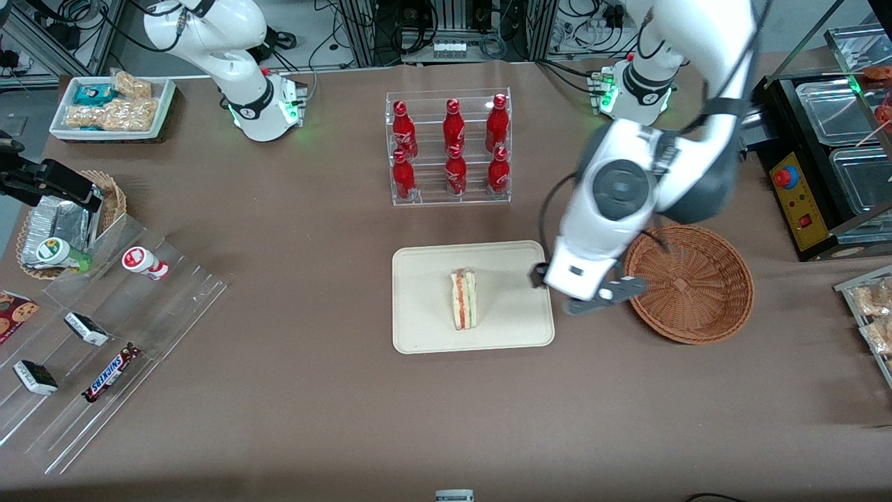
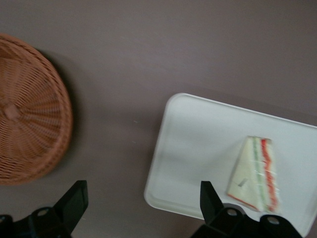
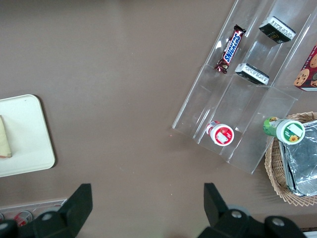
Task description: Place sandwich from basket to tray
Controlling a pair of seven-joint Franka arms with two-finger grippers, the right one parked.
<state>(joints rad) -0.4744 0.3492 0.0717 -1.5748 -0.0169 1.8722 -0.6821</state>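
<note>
My end effector [image 1: 589, 293] hangs over the bare worktop [image 1: 313, 390] in the gap between the tray [image 1: 418, 328] and the basket [image 1: 725, 307], its 2 fingers spread wide and holding nothing. From the wrist camera I see those dark fingertips [image 2: 74, 198] well apart, with brown worktop and the tray's edge between them.

The sandwich [image 1: 464, 300] lies on the tray, roughly at its middle and clear of the rim, resting on a narrow side. It is a triangular wedge of pale bread in clear wrap, with red, orange and green filling stripes showing along its cut edge. The tray is flat, cream-beige and smooth, with rounded corners and a low raised rim that would stop the wedge sliding off.

The basket is round, shallow, reddish-brown woven wicker, and I see nothing in it. I judge the placing done; lifting away is what remains.
</note>
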